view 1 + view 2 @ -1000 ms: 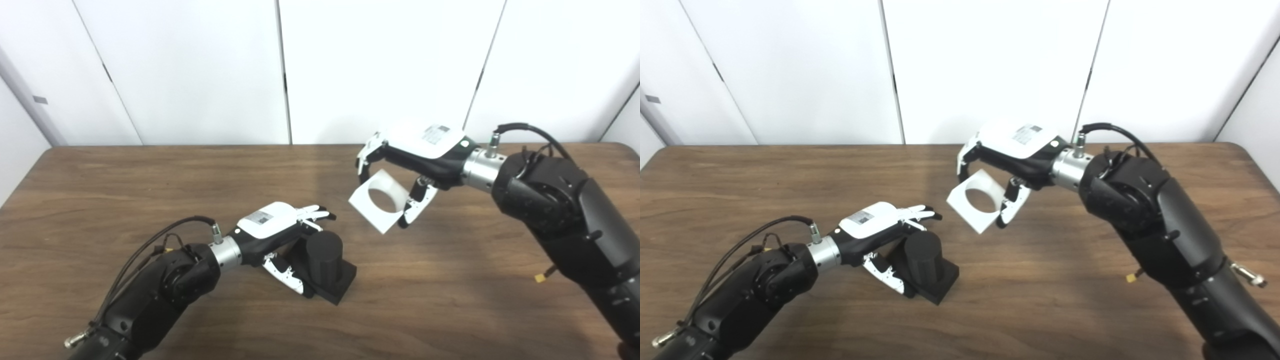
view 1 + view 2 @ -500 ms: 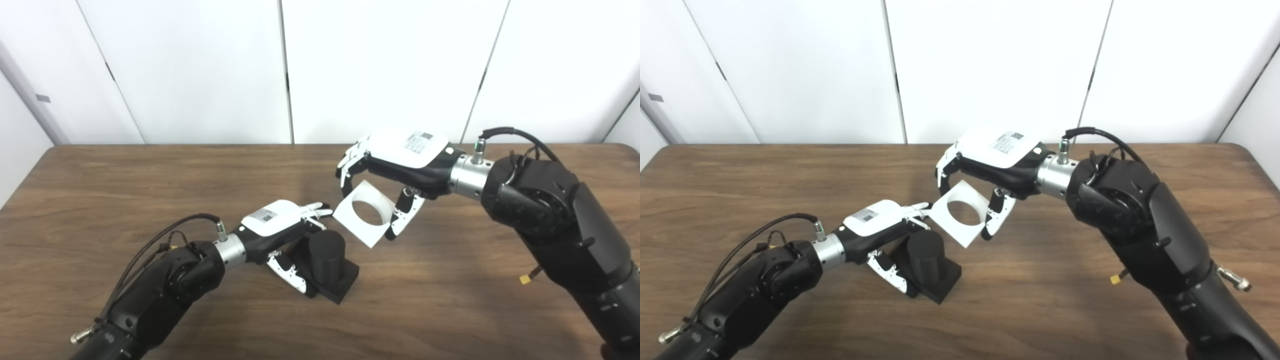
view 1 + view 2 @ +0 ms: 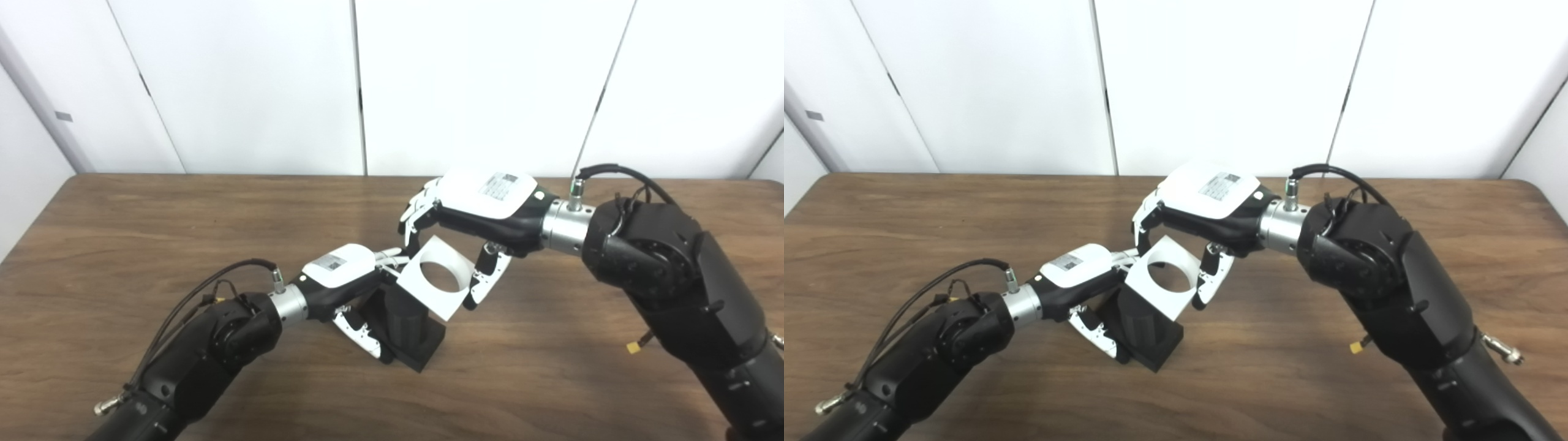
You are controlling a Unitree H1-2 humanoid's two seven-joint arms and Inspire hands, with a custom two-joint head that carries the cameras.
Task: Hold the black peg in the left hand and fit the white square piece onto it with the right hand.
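On the left side of the brown wood-grain desk (image 3: 153,233), the robot's left hand (image 3: 343,278) reaches in low from its black arm, white back plate up, and its fingers (image 3: 358,318) are wrapped around the black cylindrical peg on its square black base (image 3: 407,324). The base rests on the desk, just right of the hand, and the peg stands roughly upright, though its top is partly hidden behind the white piece in both views.

Just right of that, the white square plastic piece with a round hole through its middle (image 3: 438,278) hangs tilted above the peg, its lower left corner close to the left hand's knuckles; whether they touch I cannot tell. Through the hole only the desk shows, so the hole is not yet over the peg.

Further right, the right hand (image 3: 478,205) comes down from its bulky black arm and pinches the white piece by its edges, fingers (image 3: 413,220) on the upper side and the thumb on the lower right.

To my eye this is the approach and alignment step: both parts are gripped and brought together, but nothing is seated. The next move likely calls for levelling the piece so its hole faces squarely down the peg's axis, centring it, then lowering it while the left hand keeps the base steady.
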